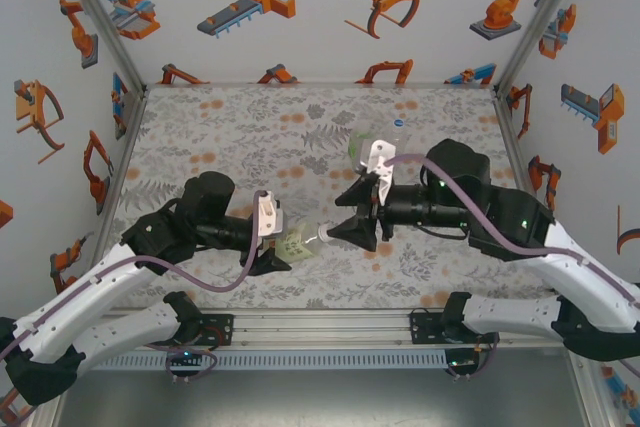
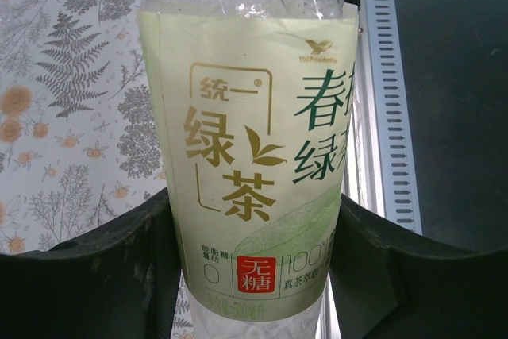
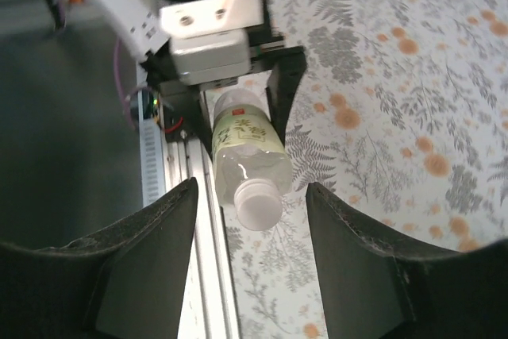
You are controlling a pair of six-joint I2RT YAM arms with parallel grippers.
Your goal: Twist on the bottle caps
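One bottle point(image 1: 297, 245), base hidden, clamped in left gripper point(image 1: 276, 250).
Right gripper point(image 3: 250, 190) level, fingers apart, short of cap point(image 3: 259, 206).

This is a robotics lab test cell, not a home or a shop. White panel walls point(image 1: 330, 37) box in the table, printed all over with orange cartoon robot arms and grippers point(image 1: 248, 2). Bare aluminium posts point(image 1: 101, 17) frame the corners. Two white-and-black robot arms point(image 1: 100, 292) are bolted to a slotted metal rail point(image 1: 320, 327) at the near edge. A floral-print cloth point(image 1: 250, 127) covers the tabletop.
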